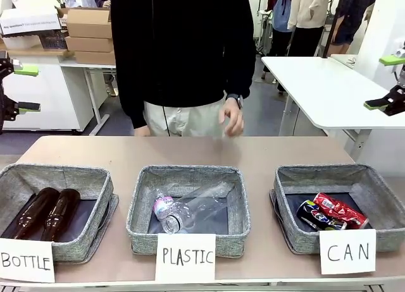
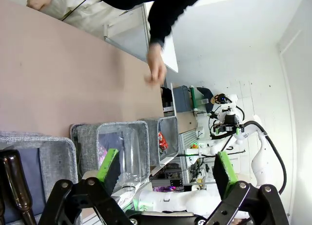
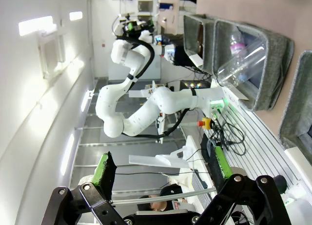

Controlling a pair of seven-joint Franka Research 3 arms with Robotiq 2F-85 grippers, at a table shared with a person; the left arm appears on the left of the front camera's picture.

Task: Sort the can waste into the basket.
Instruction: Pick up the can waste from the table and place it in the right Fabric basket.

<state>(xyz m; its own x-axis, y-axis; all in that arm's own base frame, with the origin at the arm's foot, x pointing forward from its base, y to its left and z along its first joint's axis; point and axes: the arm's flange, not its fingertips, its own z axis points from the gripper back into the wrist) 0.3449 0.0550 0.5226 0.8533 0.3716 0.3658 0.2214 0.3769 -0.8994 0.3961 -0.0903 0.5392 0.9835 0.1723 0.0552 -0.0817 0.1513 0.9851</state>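
Two cans, red [image 1: 340, 210] and black [image 1: 314, 216], are lying in the CAN basket [image 1: 297, 236]; both grippers, left [image 1: 25, 88] and right [image 1: 383, 82], are hanging open.

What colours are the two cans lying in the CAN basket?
One can is red with white lettering, the other black with colourful print; front view.

Two small drink cans lying on their sides, touching, inside the basket [image 1: 380, 197] at the right end of the surface: red can [image 1: 342, 210] with white lettering behind, black can [image 1: 314, 215] with colourful print in front. Square grey woven bin, low soft walls, dark lining, white CAN sign at its front
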